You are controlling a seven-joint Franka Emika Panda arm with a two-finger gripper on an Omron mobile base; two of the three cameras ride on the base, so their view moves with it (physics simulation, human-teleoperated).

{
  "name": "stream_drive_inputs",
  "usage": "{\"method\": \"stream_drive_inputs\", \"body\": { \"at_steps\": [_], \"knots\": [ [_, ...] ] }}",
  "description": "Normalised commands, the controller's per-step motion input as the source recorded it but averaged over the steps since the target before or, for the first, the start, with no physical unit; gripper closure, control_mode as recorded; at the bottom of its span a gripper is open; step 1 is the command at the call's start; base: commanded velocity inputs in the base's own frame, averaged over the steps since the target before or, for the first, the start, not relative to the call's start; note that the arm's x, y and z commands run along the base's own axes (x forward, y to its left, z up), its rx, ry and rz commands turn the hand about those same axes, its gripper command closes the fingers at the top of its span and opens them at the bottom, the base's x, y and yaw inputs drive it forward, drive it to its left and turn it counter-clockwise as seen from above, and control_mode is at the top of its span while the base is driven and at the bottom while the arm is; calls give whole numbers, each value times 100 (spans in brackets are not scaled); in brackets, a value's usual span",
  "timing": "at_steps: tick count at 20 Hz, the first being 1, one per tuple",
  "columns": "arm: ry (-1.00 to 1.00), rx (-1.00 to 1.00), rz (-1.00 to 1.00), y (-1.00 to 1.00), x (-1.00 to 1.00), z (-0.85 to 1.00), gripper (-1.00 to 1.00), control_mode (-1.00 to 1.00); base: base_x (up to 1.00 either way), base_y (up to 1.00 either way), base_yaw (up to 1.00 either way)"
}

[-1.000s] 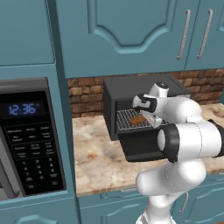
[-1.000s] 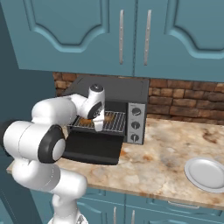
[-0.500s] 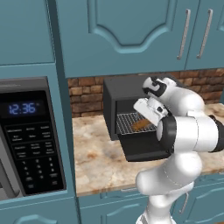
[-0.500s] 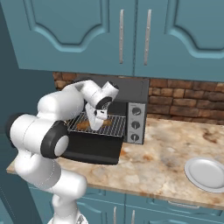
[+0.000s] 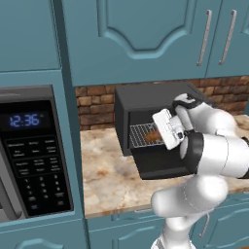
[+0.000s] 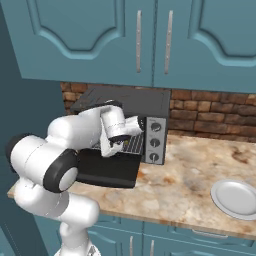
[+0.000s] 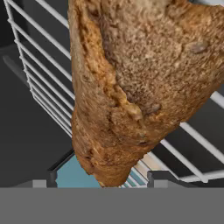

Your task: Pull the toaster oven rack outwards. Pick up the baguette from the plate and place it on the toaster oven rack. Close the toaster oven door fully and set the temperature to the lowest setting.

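Note:
The dark grey toaster oven (image 5: 146, 99) stands on the counter with its door (image 5: 163, 165) folded down flat. The silver wire rack (image 5: 140, 134) sticks out over the door. On it lies the golden-brown baguette (image 5: 152, 138), seen close up on the wires in the hand view (image 7: 131, 87). My gripper (image 5: 159, 135) hovers right at the baguette. Its fingertips (image 7: 52, 177) stand apart on either side of the loaf's near end without touching it, so it is open. In the right base view the gripper (image 6: 121, 144) is in front of the oven's mouth, next to the knob panel (image 6: 155, 141).
A black microwave (image 5: 31, 155) with blue clock digits sits at the left. An empty grey plate (image 6: 237, 199) lies on the counter (image 6: 190, 175) to the oven's right. Blue cabinets hang overhead and a brick wall runs behind the counter.
The baguette went from hanging in the gripper to lying on the rack. The jaws have let go of it, and the hand has turned and sunk slightly at the oven's mouth.

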Motion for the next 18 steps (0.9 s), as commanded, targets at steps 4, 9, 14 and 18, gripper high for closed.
{"method": "stream_drive_inputs", "body": {
  "at_steps": [4, 9, 14, 18],
  "knots": [
    [-99, 34, -13, -1, -54, 0, -100, -100, 0, 0, 0],
    [-69, 30, -18, -21, -77, 33, -100, -100, 0, 0, 0],
    [-55, 23, -20, -23, -71, 46, -100, -100, 0, 0, 0],
    [-41, 14, -20, -7, -42, 59, -100, -100, 0, 0, 0]
  ]
}}
